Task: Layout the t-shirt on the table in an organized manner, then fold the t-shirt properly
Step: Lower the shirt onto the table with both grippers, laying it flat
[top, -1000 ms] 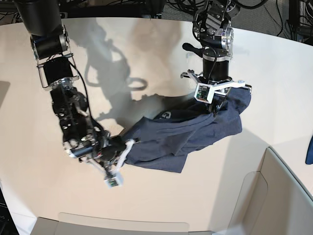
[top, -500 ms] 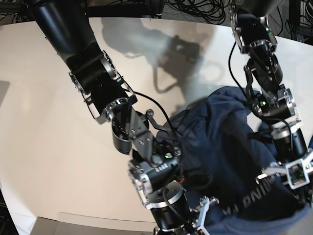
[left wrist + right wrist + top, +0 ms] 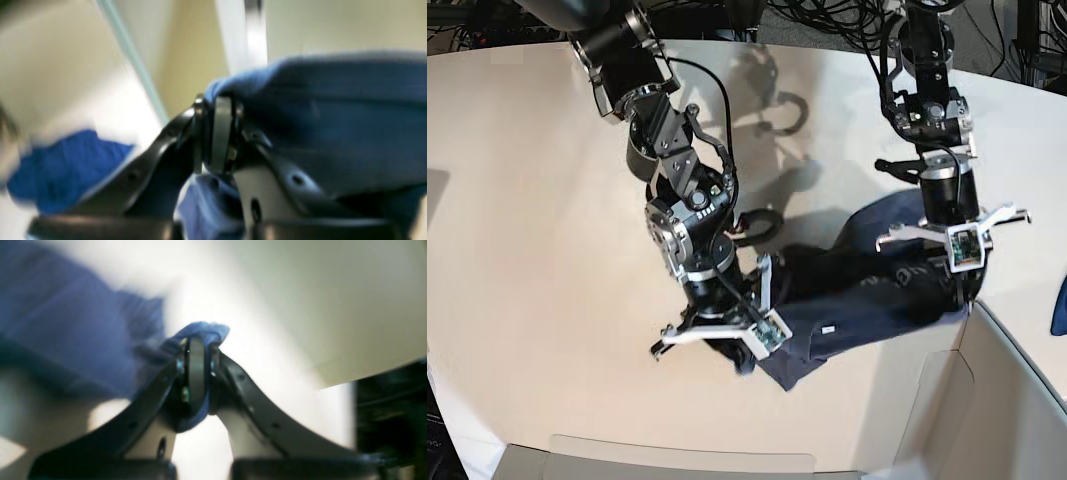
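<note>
A: Shirt (image 3: 867, 290) is held at two spots, approx. opposite ends – why?

B: Prob. so it can be stretched out between the arms and laid flat; that's judged, not seen. Cloth is draped in a bunched band across the table (image 3: 517, 200), from the right gripper (image 3: 745, 362) at the base view's left to the left gripper (image 3: 962, 290) at its right, close to the box wall (image 3: 987, 400).

A: Fingers on the right side?

B: Pressed together, w/ a small fold of shirt (image 3: 203, 331) pinched at the very tips of the right gripper (image 3: 196, 350). Rest of the cloth is seen trailing off to that wrist view's left, blurred.

A: And the left?

B: Same deal. Left gripper (image 3: 217, 110) is clamped on a shirt (image 3: 333, 100) edge; fabric is wrapped over the fingertips and spread to the wrist view's right. A bit of it is also seen hanging below the fingers.

A: Blue patch at lower left there?

B: A brighter blue cloth (image 3: 66, 166), apart from the fingers. Too blurred to say more.

A: Is the shirt flat yet?

B: No, it's crumpled and twisted; a white label (image 3: 826, 329) is shown mid-cloth. Layout not yet done.
</note>
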